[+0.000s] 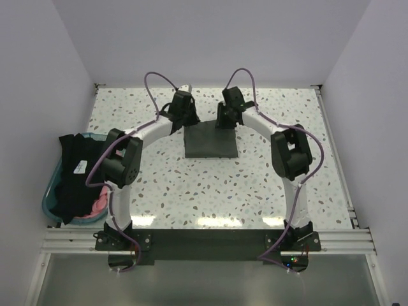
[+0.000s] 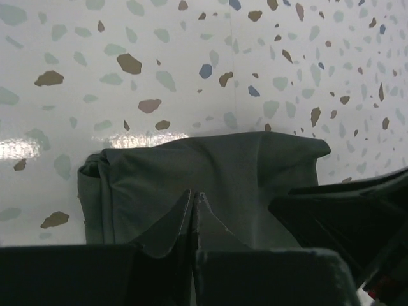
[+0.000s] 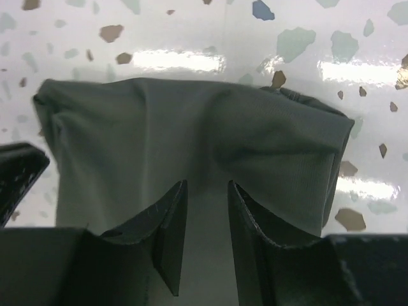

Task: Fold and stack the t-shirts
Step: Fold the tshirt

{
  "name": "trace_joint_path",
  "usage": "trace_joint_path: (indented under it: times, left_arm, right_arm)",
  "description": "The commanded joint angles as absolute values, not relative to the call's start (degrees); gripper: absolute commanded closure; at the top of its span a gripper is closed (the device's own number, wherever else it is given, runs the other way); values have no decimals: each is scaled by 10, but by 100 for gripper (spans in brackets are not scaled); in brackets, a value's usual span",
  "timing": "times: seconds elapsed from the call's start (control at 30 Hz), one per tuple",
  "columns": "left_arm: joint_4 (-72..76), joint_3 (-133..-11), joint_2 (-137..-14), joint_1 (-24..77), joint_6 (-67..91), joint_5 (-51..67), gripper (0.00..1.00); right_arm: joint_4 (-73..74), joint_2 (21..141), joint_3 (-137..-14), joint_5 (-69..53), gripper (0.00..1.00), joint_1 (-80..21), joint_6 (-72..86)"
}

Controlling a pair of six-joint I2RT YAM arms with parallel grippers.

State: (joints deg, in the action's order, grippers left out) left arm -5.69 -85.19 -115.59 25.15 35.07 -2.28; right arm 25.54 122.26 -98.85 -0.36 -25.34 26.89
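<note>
The dark olive-green t-shirt [image 1: 210, 145] is laid folded into a compact rectangle on the speckled table [image 1: 268, 185], and both grippers are set at its far edge. The left gripper [image 2: 193, 195] is seen in its wrist view with its jaws closed, the two fingertips pressed together with no gap between them. They are held just over the olive cloth, and no fold can be made out between them, so whether any fabric is pinched cannot be told. Ahead of these jaws the shirt's rounded folded edge is shown, with layered folds stacked at the corner to their left and bare table beyond. Part of the other arm's dark body is caught to the right of the jaws. The right gripper [image 3: 207, 185] is seen with its jaws partly open, a clear gap being left between the fingers. Smooth olive cloth is visible through that gap, directly beneath it, and nothing is seen clamped between them. Ahead of these jaws the shirt's folded edge is spread across, bunched at the corner to their right. In the overhead view the two grippers are placed side by side, close together, over the same edge of the shirt. The black t-shirt [image 1: 73, 172] is draped unfolded over the teal tub [image 1: 50, 194], well away to the left of both jaws at the table's left side, and the pink t-shirt [image 1: 97, 205] is glimpsed beneath it inside the tub
</note>
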Motion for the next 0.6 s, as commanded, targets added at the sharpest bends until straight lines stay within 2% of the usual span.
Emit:
trace_joint_path:
  times: [0.0,0.27,0.57]
  left_arm:
    - [-58,-877,-1173,260,336,-24,98]
    - [-87,-894,-1236,244,368,-87,100]
    - [-125,-927,-1297,197,411,-61,100]
  right_arm:
    - [245,1260,-1034,-14,65,-241,258]
    - [265,1353,-1136,-84,65,-189,301]
    - [227,1365,-1089,-185,65,-143,374]
